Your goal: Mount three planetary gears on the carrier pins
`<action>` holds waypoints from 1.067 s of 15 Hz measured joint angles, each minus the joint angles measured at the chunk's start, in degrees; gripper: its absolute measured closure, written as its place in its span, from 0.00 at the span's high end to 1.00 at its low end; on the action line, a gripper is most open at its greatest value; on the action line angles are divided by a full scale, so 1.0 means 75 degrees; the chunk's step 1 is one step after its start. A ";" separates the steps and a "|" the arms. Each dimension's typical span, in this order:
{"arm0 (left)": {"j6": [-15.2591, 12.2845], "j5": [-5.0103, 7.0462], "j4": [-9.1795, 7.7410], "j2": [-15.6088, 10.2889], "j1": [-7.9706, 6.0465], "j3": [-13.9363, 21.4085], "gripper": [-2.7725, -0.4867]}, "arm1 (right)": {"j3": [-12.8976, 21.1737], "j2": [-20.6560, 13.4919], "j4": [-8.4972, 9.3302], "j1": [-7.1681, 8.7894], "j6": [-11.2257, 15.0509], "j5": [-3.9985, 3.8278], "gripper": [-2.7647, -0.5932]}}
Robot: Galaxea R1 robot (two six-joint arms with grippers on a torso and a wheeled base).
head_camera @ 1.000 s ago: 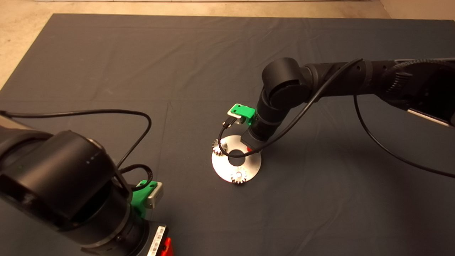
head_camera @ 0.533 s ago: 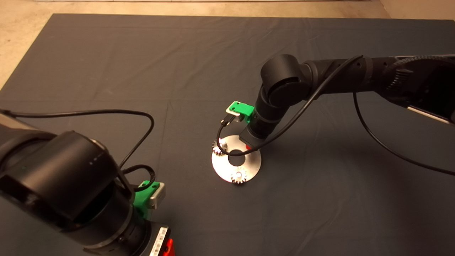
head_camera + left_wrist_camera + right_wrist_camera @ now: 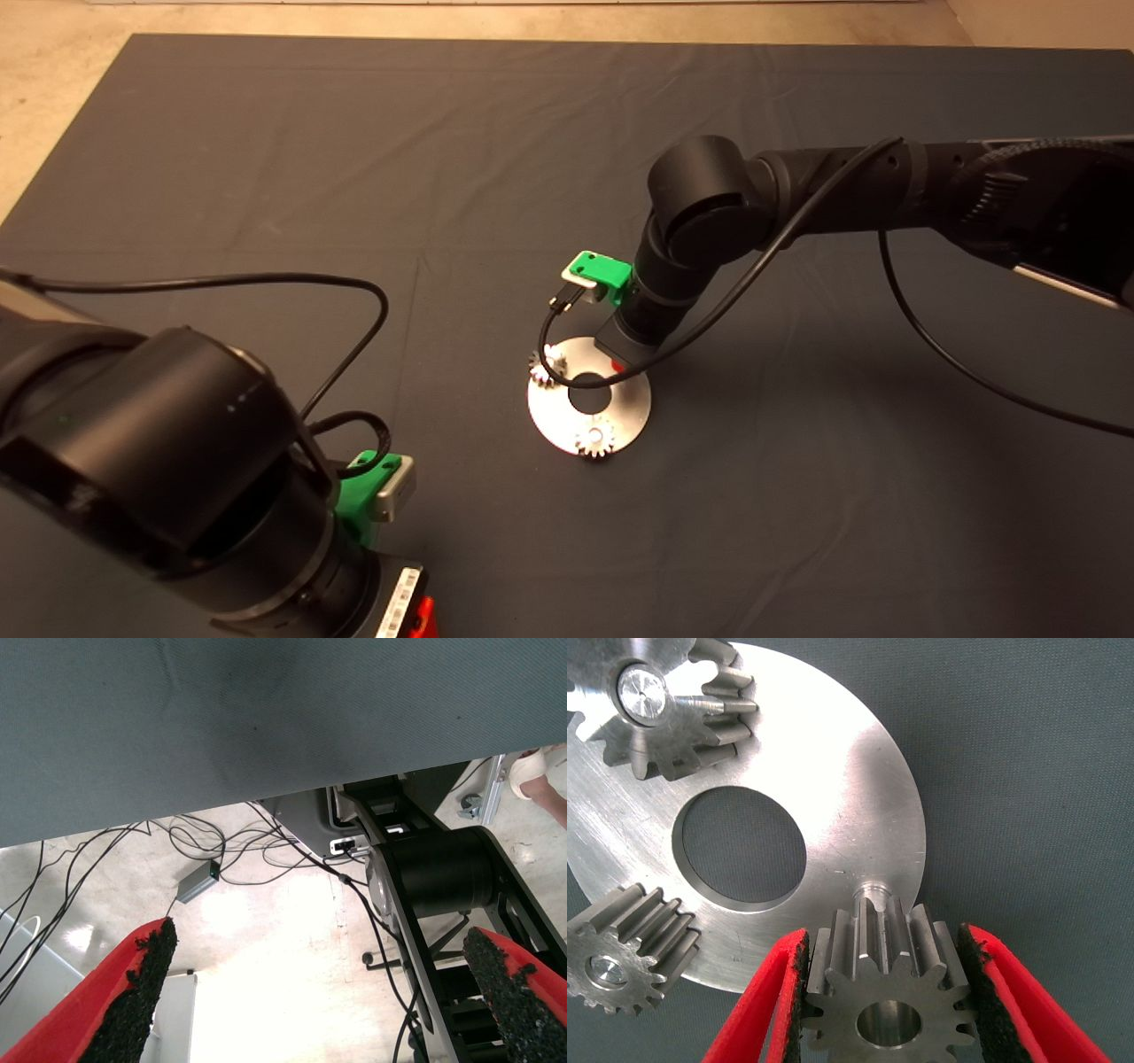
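In the right wrist view my right gripper (image 3: 881,941) is shut on a silvery planetary gear (image 3: 888,992), its red fingers (image 3: 775,997) against the teeth on both sides. The gear's central hole looks empty. It hangs over the edge of the shiny carrier disc (image 3: 859,788), just short of a bare carrier pin (image 3: 873,890). Two other gears (image 3: 656,704) (image 3: 620,961) sit on their pins. In the head view the disc (image 3: 627,412) lies mid-mat with gears (image 3: 547,365) (image 3: 594,439), and the right gripper (image 3: 619,364) is mostly hidden under its wrist. My left gripper (image 3: 323,992) is parked open at the lower left.
The dark mat (image 3: 266,159) stretches wide around the disc. A black cable (image 3: 567,377) from the right wrist loops over the disc. The left wrist view shows floor beyond the mat's edge with cables (image 3: 204,846), a robot base and a person's shoe (image 3: 540,771).
The right arm has shifted slightly up and away over the disc with the gear held. The left arm has stayed almost still at the lower left.
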 joint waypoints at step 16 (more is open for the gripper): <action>0.0000 0.0000 0.0000 -0.0003 0.0002 0.0002 0.81 | 0.0010 0.0059 -0.0231 -0.0007 0.0000 0.0003 0.22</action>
